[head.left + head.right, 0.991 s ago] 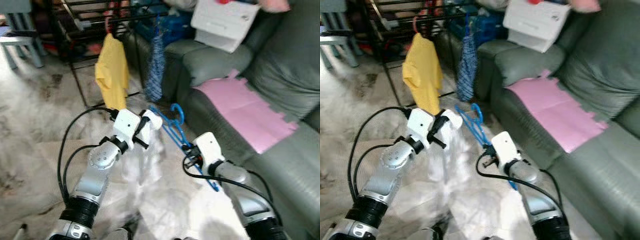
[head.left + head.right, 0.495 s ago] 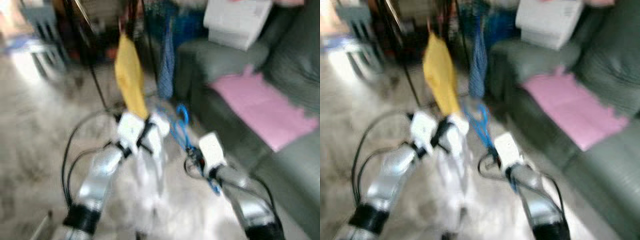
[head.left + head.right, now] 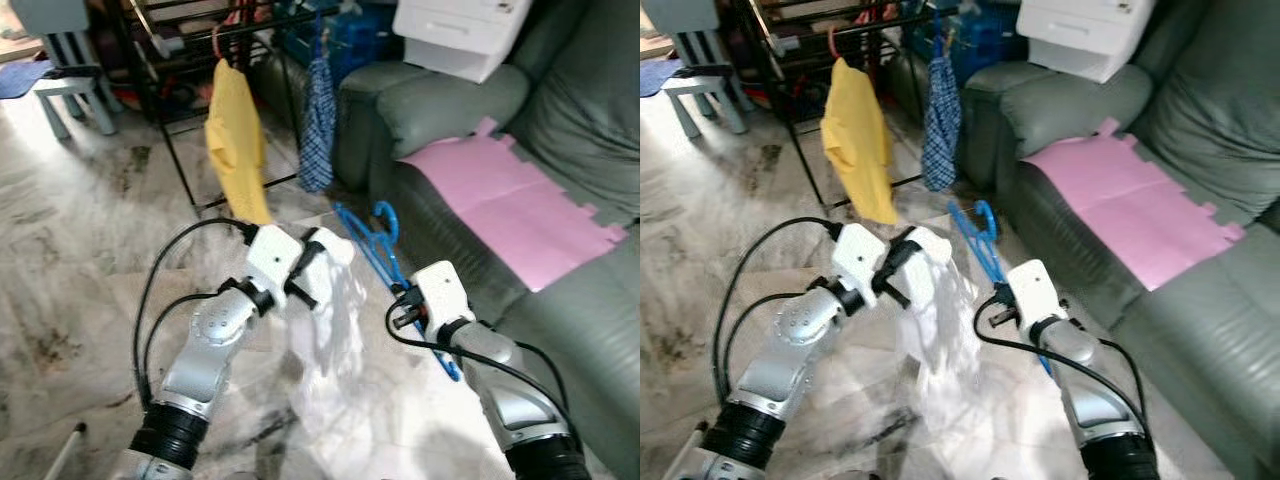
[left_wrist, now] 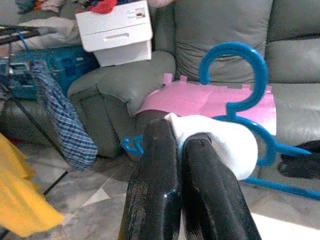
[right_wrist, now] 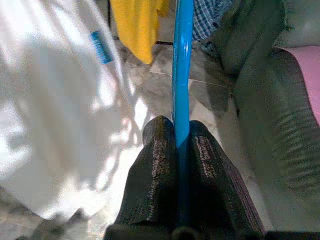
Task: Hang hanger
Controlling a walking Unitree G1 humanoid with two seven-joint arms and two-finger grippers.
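A blue plastic hanger (image 3: 368, 243) slants up from my right gripper (image 5: 176, 136), which is shut on its straight bar. Its hook (image 4: 239, 56) curves up just beyond my left gripper (image 4: 181, 139). That left gripper (image 3: 318, 258) is shut on the top of a white garment (image 3: 335, 340), which hangs down to the marble floor between my two arms. The garment's gathered edge (image 4: 220, 145) is held apart from the hanger's shoulder. A black drying rack (image 3: 180, 60) stands ahead with a yellow cloth (image 3: 237, 140) and a blue checked cloth (image 3: 320, 120) hanging from it.
A grey-green sofa (image 3: 565, 330) runs along my right, with a pink mat (image 3: 510, 210) on its seat and a white box (image 3: 460, 30) on its arm. A small pale stool (image 3: 70, 85) stands at the far left. Open marble floor lies to my left.
The whole picture swung and blurred, then settled, so the camera moved. Both grippers keep their hold. The pink thing by the white box has left the picture.
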